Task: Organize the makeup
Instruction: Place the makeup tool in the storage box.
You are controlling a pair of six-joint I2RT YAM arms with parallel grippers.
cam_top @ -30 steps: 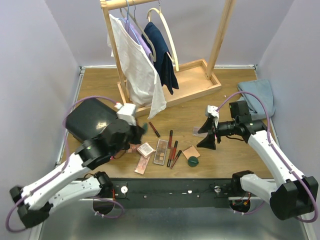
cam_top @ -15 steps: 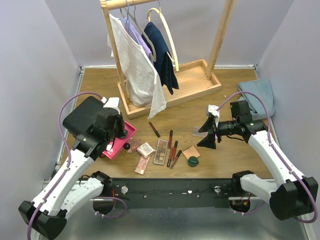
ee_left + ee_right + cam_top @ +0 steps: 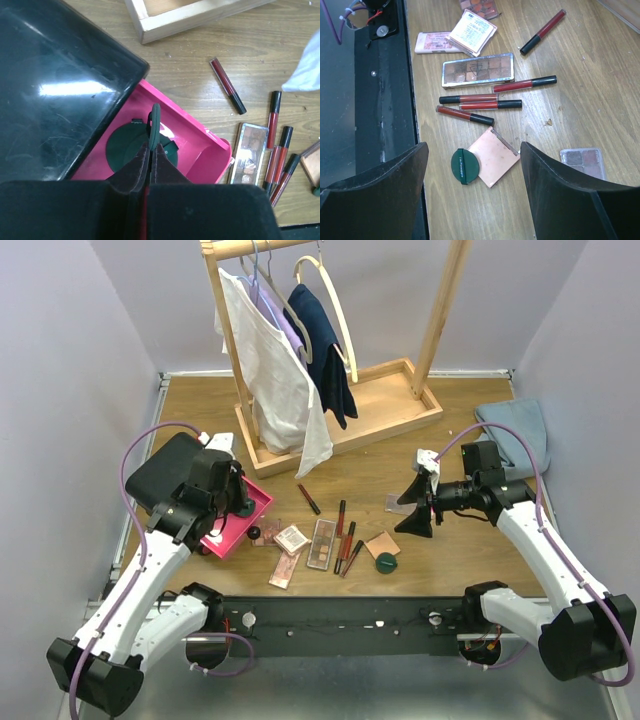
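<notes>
Makeup (image 3: 322, 543) mostly lies loose on the counter (image 3: 370, 475) between the arms. At left, the left claw (image 3: 150, 149) has swung off the pile within the last second and now hangs over the drawer (image 3: 200, 145) beside the case (image 3: 60, 90). It is pinched tight on a green disc (image 3: 155, 117) held on edge, and a second disc (image 3: 122, 150) already lies in the drawer. A drop looks close. In the middle, palette (image 3: 477, 70), tubes (image 3: 480, 104) and compact (image 3: 492, 155) wait unsorted. At right, the right claw (image 3: 472, 150) hovers above them as before, wide open and empty.
</notes>
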